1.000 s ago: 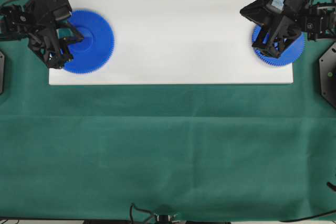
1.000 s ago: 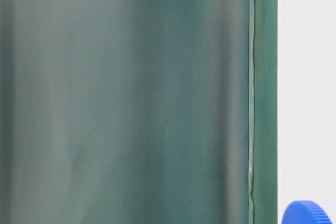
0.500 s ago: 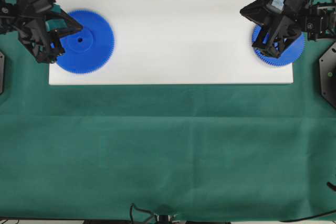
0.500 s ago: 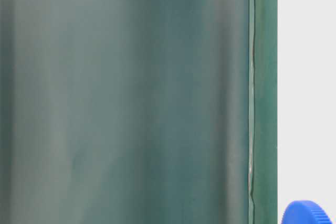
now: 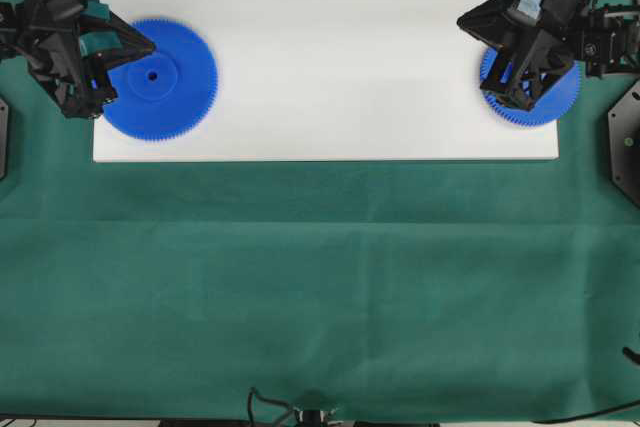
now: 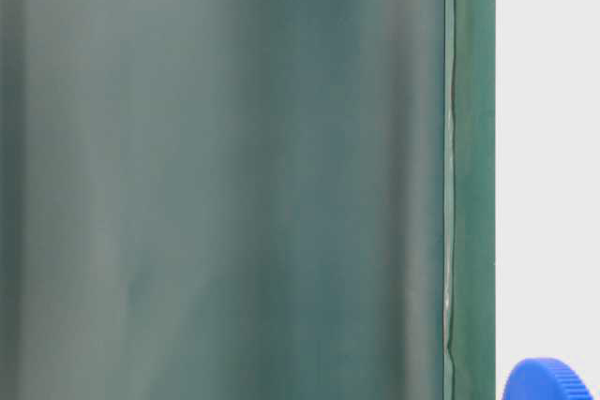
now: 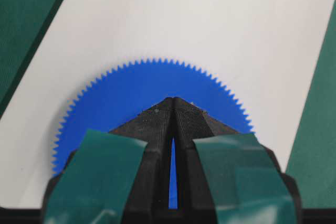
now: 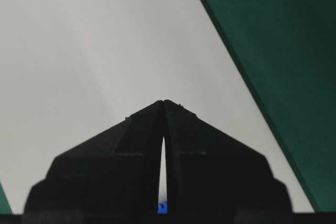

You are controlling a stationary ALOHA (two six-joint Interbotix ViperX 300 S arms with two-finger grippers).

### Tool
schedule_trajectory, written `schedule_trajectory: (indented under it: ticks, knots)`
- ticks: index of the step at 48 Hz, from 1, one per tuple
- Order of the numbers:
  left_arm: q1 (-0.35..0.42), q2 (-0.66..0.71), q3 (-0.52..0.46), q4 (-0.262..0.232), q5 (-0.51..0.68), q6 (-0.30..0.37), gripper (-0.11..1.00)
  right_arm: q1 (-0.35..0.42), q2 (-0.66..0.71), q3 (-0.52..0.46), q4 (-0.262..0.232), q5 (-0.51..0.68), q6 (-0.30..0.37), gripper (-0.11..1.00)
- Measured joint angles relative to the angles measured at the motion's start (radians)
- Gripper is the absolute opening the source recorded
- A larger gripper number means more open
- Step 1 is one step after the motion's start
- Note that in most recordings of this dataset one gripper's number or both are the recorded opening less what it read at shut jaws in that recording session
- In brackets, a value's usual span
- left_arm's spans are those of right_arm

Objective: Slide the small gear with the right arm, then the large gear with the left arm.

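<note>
The large gear [image 5: 175, 87] lies flat at the left end of the white board [image 5: 330, 67], its centre hole uncovered. My left gripper [image 5: 152, 47], marked with teal patches, is shut and empty, its tip hovering over the gear's upper part. In the left wrist view its tip [image 7: 173, 99] sits above the large gear [image 7: 147, 85]. The small gear [image 5: 560, 97] lies at the board's right end, partly under the right arm. My right gripper [image 5: 463, 19] is shut and empty and points left over bare board. Behind its tip [image 8: 164, 101], a sliver of the small gear [image 8: 163, 208] shows through the slit.
Green cloth [image 5: 320, 287] covers the table around the board. Black fixtures sit at the right edge [image 5: 625, 142] and the left edge [image 5: 2, 137]. A blue gear rim [image 6: 548, 379] shows at table level; which gear it is I cannot tell.
My left gripper has pulled back to the left off the large gear's hub, uncovering the centre hole. The large gear, the small gear and the right arm have stayed put.
</note>
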Motion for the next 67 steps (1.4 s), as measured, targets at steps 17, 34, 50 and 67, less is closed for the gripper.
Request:
schedule_trajectory:
  ticks: [17, 34, 50, 67]
  knots:
    - [-0.012, -0.018, 0.0, -0.002, 0.0, 0.0, 0.0, 0.015, -0.008, 0.0, -0.002, 0.0, 0.0, 0.53]
    - [-0.04, -0.034, 0.0, 0.0, 0.0, 0.0, 0.0, 0.067, -0.017, 0.0, 0.0, 0.0, 0.0, 0.53]
    - [-0.061, -0.035, 0.0, -0.002, 0.0, -0.002, 0.0, 0.086, -0.037, 0.0, 0.0, -0.002, 0.0, 0.53]
    - [-0.066, -0.037, 0.0, -0.002, -0.002, -0.002, 0.0, 0.089, -0.038, 0.0, 0.0, -0.002, 0.0, 0.53]
